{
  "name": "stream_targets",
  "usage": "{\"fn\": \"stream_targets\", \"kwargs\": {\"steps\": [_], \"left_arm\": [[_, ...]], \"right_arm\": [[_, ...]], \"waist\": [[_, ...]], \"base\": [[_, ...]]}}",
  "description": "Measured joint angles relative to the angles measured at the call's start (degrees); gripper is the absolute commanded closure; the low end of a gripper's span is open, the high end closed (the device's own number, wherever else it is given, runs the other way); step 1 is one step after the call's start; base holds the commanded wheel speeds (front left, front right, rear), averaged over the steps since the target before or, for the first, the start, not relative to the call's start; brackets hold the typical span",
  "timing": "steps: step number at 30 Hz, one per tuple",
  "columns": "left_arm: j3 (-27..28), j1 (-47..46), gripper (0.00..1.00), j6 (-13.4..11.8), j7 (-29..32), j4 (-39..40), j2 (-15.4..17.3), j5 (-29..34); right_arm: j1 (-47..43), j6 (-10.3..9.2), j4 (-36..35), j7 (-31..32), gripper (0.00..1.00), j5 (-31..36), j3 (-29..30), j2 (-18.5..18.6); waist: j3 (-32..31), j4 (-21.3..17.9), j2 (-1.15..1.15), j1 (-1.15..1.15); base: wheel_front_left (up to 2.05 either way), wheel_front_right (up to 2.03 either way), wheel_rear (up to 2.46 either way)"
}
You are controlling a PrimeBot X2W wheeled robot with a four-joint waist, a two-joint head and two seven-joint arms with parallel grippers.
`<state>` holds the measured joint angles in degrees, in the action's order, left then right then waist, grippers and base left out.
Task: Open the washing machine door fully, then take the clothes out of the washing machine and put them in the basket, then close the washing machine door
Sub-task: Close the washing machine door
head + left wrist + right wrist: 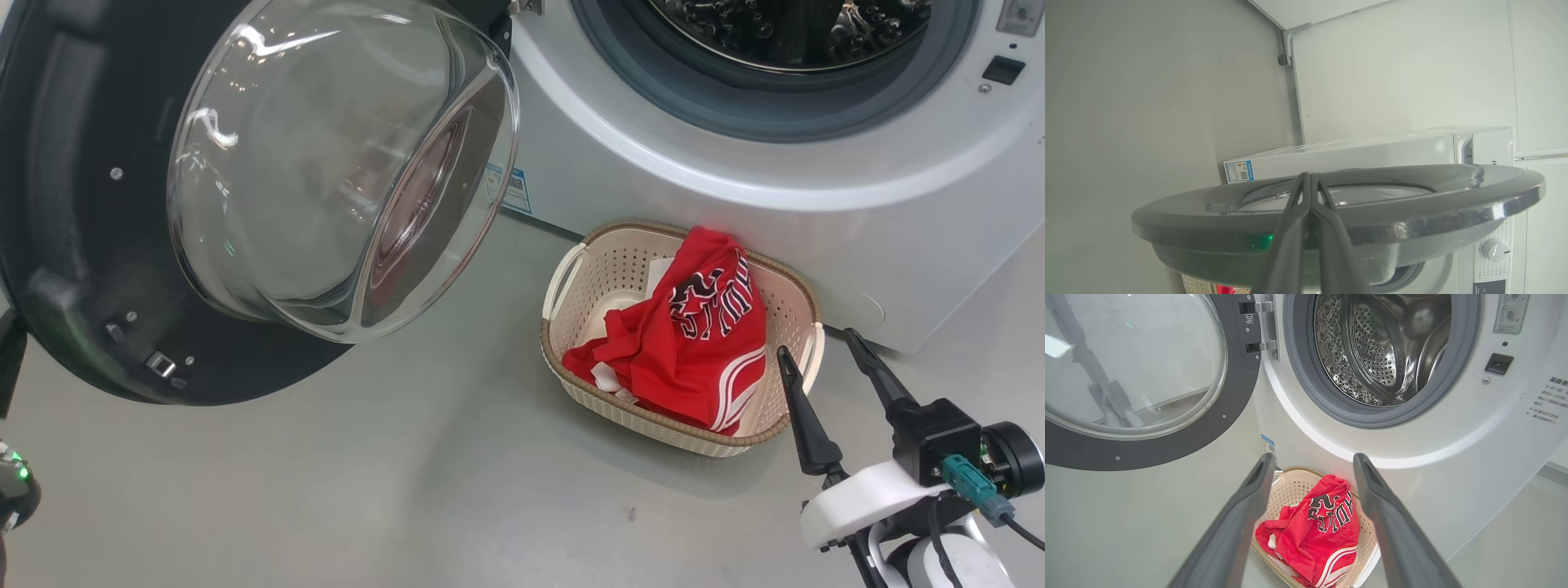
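Note:
The washing machine door (73,245) stands swung open at the left, its glass bowl (326,163) bulging toward me. The washing machine (735,204) shows its steel drum (1372,347) with no clothes visible inside. The red clothes (694,343) lie heaped in the cream basket (620,261) on the floor before the machine. My right gripper (820,347) hangs open and holds nothing, just right of the basket's near corner; its wrist view looks down on the clothes (1318,531). My left gripper (1309,176) is shut, its fingers lying across the door's outer rim (1412,204).
Bare grey floor spreads left of and in front of the basket. The open door juts out over the floor at the left. A blue sticker (513,189) marks the machine's lower front. My left arm's wrist with a green light (15,482) sits at the lower left edge.

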<state>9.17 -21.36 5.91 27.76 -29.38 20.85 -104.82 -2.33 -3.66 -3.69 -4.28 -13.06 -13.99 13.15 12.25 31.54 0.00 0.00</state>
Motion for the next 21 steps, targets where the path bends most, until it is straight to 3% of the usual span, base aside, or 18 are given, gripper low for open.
{"fn": "stream_targets", "kwargs": {"steps": [12,21], "left_arm": [[-1.26,3.18,1.0,0.79,4.13,4.93,-0.03,0.01],[-2.29,7.04,1.0,0.97,7.53,13.29,-2.45,-0.07]], "right_arm": [[0.0,-0.02,0.37,-0.59,0.0,-0.08,-0.34,-1.12],[0.02,-0.55,1.05,-2.19,0.0,-0.71,0.16,-2.4]], "waist": [[-0.99,-0.49,0.0,0.0],[-2.15,-1.87,0.0,0.0]], "base": [[0.0,0.0,0.0],[0.0,0.0,0.0]]}}
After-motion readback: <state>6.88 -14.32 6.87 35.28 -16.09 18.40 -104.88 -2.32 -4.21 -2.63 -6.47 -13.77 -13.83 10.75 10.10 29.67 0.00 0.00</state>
